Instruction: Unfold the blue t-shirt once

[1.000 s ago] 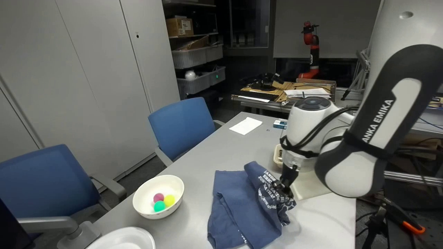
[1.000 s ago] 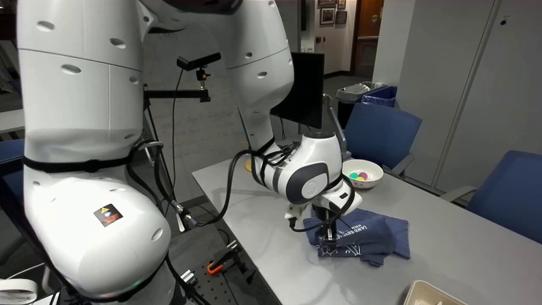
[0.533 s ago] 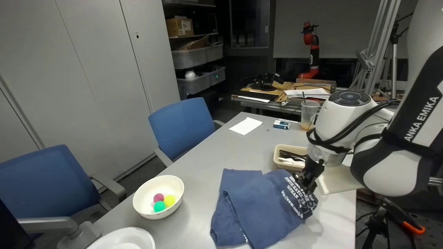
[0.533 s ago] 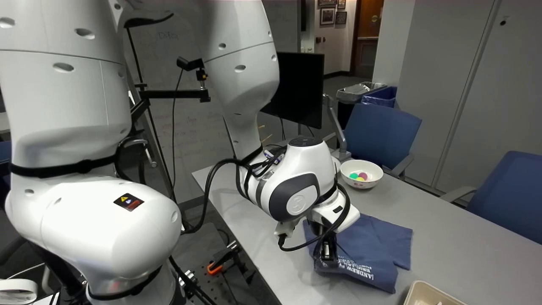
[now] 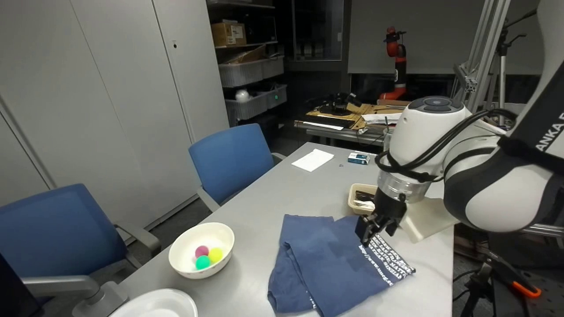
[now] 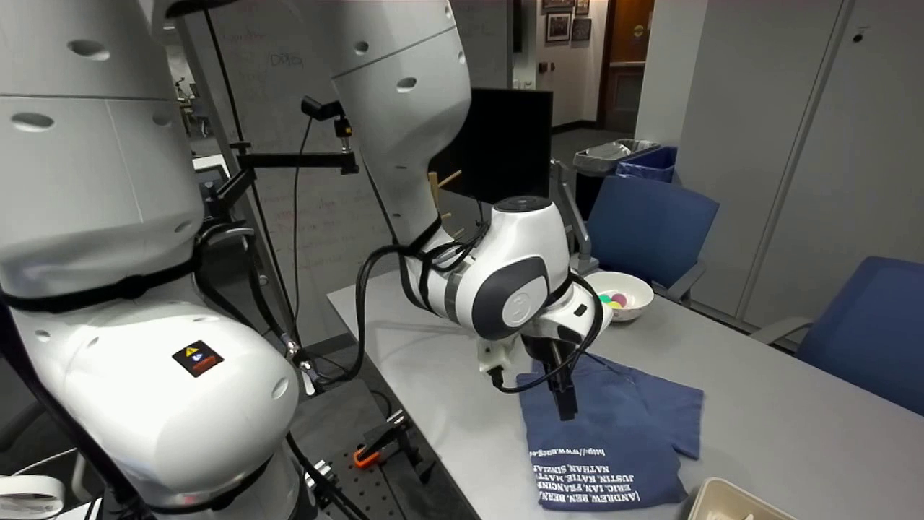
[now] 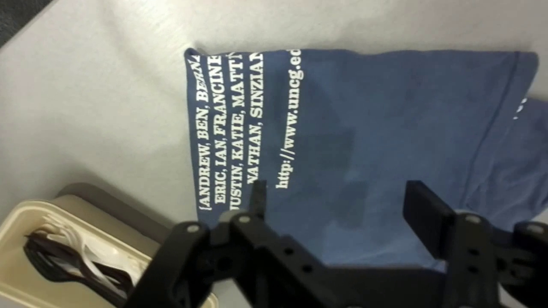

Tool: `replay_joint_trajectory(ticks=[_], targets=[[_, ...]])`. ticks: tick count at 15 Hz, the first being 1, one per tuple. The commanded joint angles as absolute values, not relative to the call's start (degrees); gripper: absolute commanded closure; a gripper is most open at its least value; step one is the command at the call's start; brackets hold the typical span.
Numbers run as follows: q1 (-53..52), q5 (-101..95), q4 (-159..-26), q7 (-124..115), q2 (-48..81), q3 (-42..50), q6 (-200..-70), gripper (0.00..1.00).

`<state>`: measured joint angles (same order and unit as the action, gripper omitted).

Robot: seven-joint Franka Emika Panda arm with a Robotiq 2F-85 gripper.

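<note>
The blue t-shirt [image 5: 321, 255] lies on the grey table in both exterior views, spread mostly flat with a folded layer at one side. White printed lines of names run along its edge nearest the robot, readable in the wrist view on the shirt [image 7: 385, 107]. Above the cloth hangs my gripper [image 7: 336, 188], its two fingers wide apart and only shirt fabric showing below the gap. In an exterior view the gripper [image 5: 376, 235] is over the printed part, apart from the cloth as far as I can see. The shirt's underside is hidden.
A beige tray [image 7: 23, 209] with black and white cutlery sits close beside the shirt. A white bowl [image 5: 187, 240] holds coloured balls, and a white plate [image 5: 154, 306] is near it. A pale mount is fixed to my arm beside the gripper. Blue chairs [image 5: 231, 163] flank the table.
My gripper was shut on the bunched printed part, carried it towards the robot's side, then opened, let go and rose. The printed part now lies flat.
</note>
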<state>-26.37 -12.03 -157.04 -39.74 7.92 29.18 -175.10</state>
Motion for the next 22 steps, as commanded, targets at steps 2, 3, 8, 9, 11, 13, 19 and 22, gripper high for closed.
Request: replay_joint_trajectory(ticks=[2, 3, 8, 9, 11, 13, 19, 22], targets=[[-14.2, -4.8, -157.0, -22.5, -0.1, 12.9, -167.0, 0.0], [-12.3, -3.6, -158.8, -18.6, -1.8, 10.8, -165.8, 0.0], [-7.4, -6.0, -156.4, -8.7, -11.8, 3.4, -146.2, 0.0], [-6.8, -7.4, -155.1, -8.4, -14.3, 2.2, -142.2, 0.0], [-6.1, -8.8, -152.3, -7.6, -19.5, -0.1, -134.1, 0.0], [-6.0, -8.6, -148.6, -5.6, -23.7, -1.6, -127.0, 0.0], [-5.7, -7.5, -145.5, -6.3, -26.3, -3.3, -122.9, 0.0], [-5.6, -7.6, -145.6, -6.2, -26.1, -3.3, -122.8, 0.0]])
